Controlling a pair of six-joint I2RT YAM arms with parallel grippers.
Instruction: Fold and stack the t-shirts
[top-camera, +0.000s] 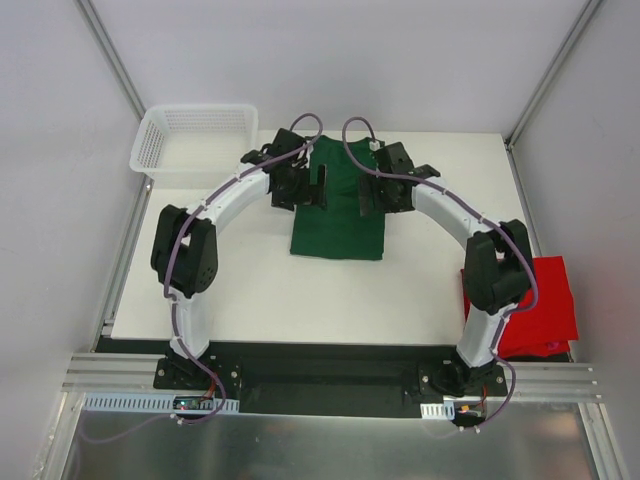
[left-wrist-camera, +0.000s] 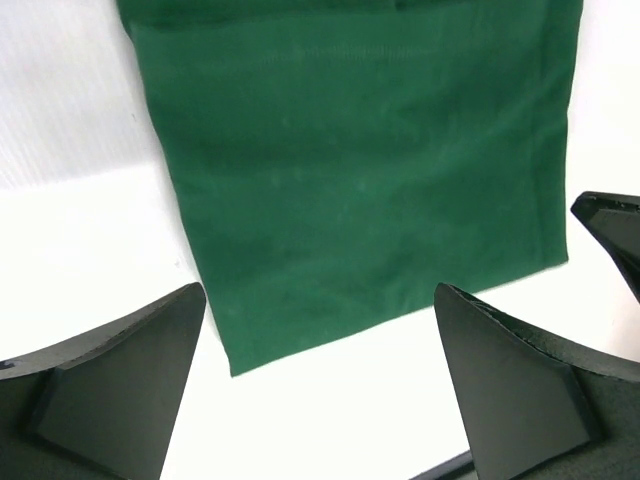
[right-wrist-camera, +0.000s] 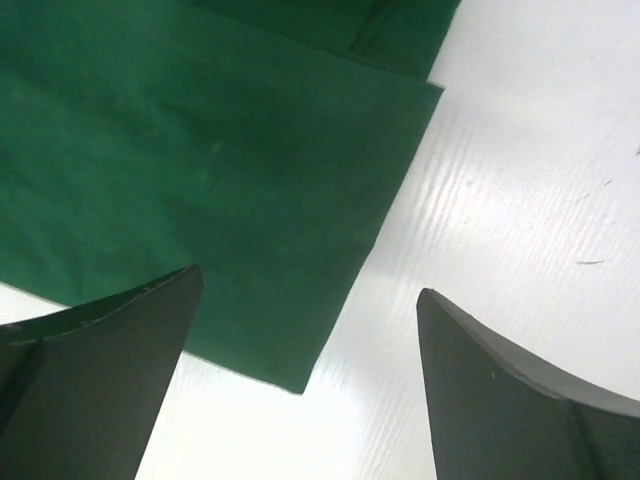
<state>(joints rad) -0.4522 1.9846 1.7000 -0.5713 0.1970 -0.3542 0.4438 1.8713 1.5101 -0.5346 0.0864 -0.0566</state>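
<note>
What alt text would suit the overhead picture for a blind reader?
The left arm and right arm reach inward over a green t-shirt folded into a long rectangle on a white table. A red t-shirt lies at the near right edge; a white basket sits in the far left corner.

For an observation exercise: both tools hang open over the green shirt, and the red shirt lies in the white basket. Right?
No: the top external view shows the red shirt on the table, at its near right edge, not in the white basket. The left tool and right tool hang open over the green shirt.
</note>
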